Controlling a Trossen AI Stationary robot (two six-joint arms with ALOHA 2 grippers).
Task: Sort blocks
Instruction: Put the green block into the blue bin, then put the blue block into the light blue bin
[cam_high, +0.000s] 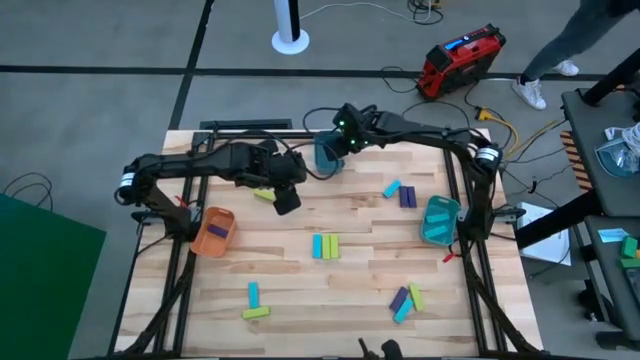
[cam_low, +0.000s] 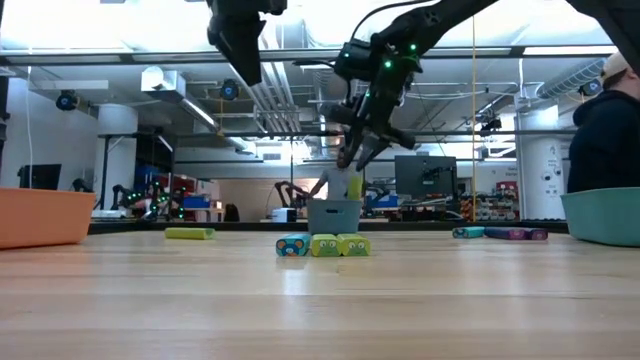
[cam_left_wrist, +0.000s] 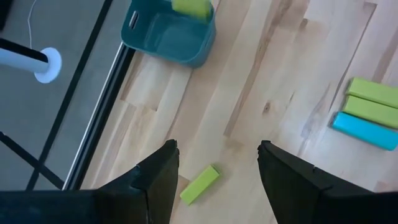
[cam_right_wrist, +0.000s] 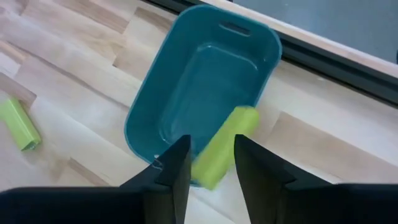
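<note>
My right gripper (cam_right_wrist: 211, 163) hangs over the dark teal bin (cam_right_wrist: 205, 93) near the table's far edge, parted, having just let go of a yellow-green block (cam_right_wrist: 224, 146). In the high view this gripper (cam_high: 340, 140) sits right above that bin (cam_high: 327, 157). My left gripper (cam_left_wrist: 214, 168) is open and raised above another yellow-green block (cam_left_wrist: 199, 184), which lies flat on the wood; the high view shows that block (cam_high: 263, 195) just left of the gripper (cam_high: 286, 198). Other cyan, green and purple blocks lie scattered on the table. My right gripper's two fingers are parted above the yellow-green block, which is dropping free. The block falls slanting below the fingertips. Its lower end (cam_low: 355, 188) is just over the bin's rim.
Three blocks, cyan and green, (cam_high: 325, 246) lie side by side mid-table. An orange bin (cam_high: 213, 232) at the left holds a purple block, and a light teal bin (cam_high: 440, 220) stands at the right. More blocks lie near the near edge (cam_high: 255, 302) (cam_high: 405, 298) and right of centre (cam_high: 398, 192).
</note>
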